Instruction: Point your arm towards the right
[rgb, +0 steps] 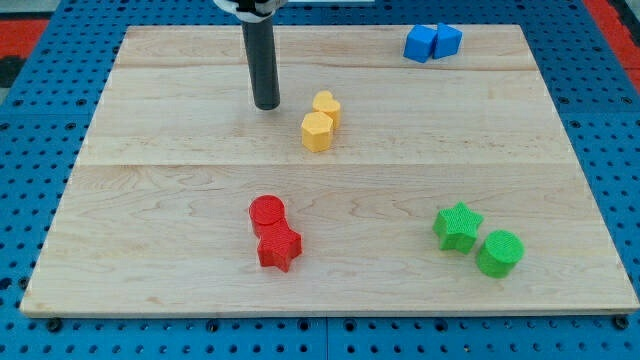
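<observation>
My dark rod comes down from the view's top, and my tip (266, 104) rests on the wooden board (150, 200) left of centre in the upper half. Just right of the tip sit two yellow blocks touching each other: a yellow hexagon (316, 131) and a yellow heart-like block (326, 106) behind it. Two blue blocks (431, 43) sit together at the view's top right. A red cylinder (267, 212) and a red star (279, 247) touch at bottom centre. A green star (458, 226) and a green cylinder (499, 252) sit at bottom right.
The board lies on a blue pegboard surface (40, 100) that shows on all sides. A red patch (20, 25) shows at the top left corner and another at the top right.
</observation>
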